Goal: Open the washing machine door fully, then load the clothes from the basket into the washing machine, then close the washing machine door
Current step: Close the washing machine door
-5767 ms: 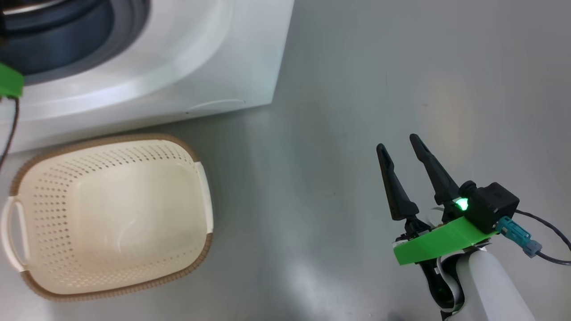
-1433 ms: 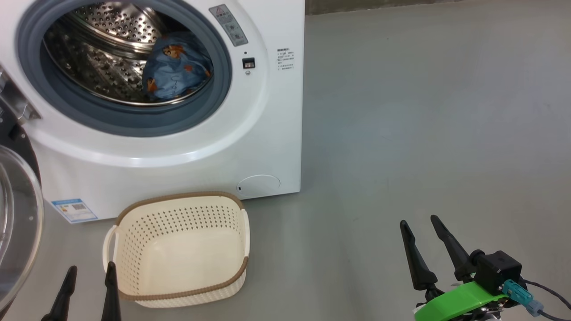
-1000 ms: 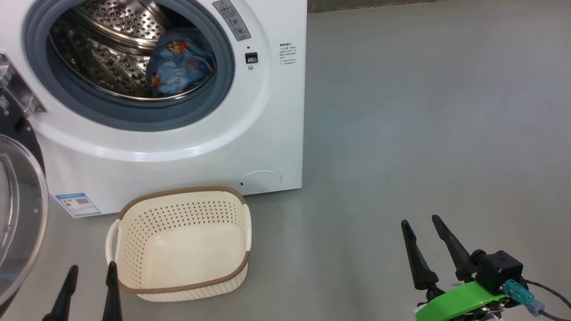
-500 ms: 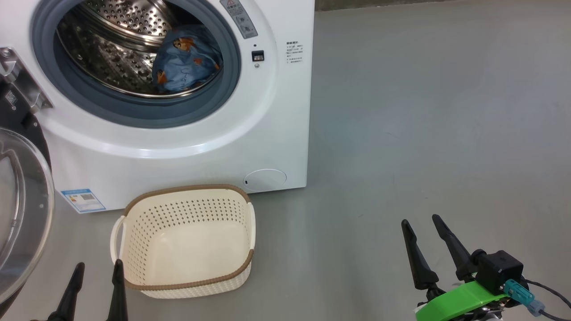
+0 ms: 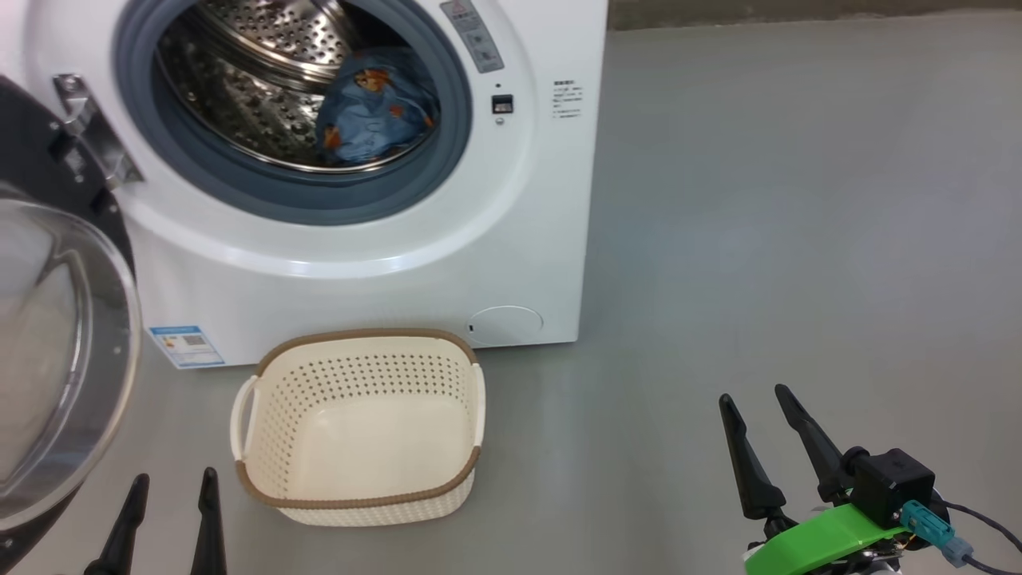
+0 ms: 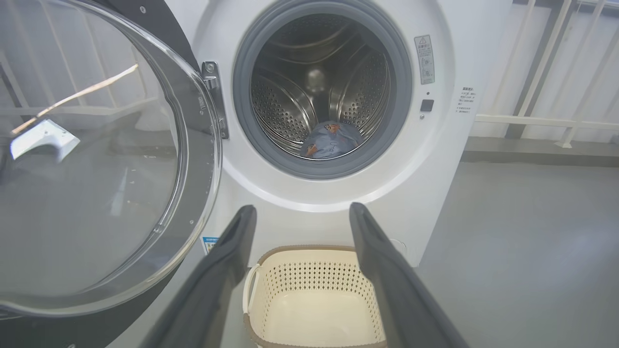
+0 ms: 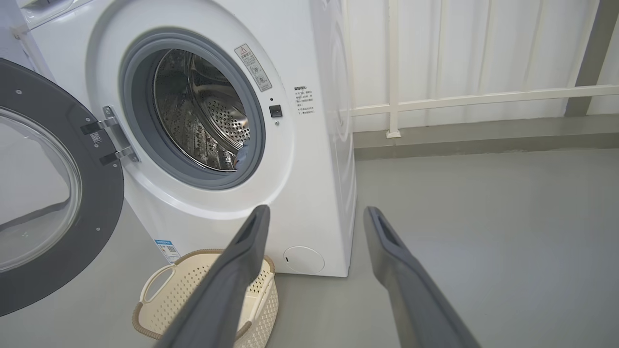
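The washing machine stands with its door swung wide open to the left. Light blue clothes with orange bears lie inside the steel drum, also visible as clothes in the left wrist view. On the floor before the machine sits the cream basket with nothing in it. My left gripper is open at the lower left, beside the basket's left handle. My right gripper is open at the lower right, well clear of the basket and machine.
Bare grey floor stretches to the right of the machine. A white railing and wall run behind it. A blue label sticker and a small round flap mark the machine's lower front.
The head camera has turned, so machine, basket and door have shifted right in the picture. Both grippers stay open; the left fingers sit slightly lower in view.
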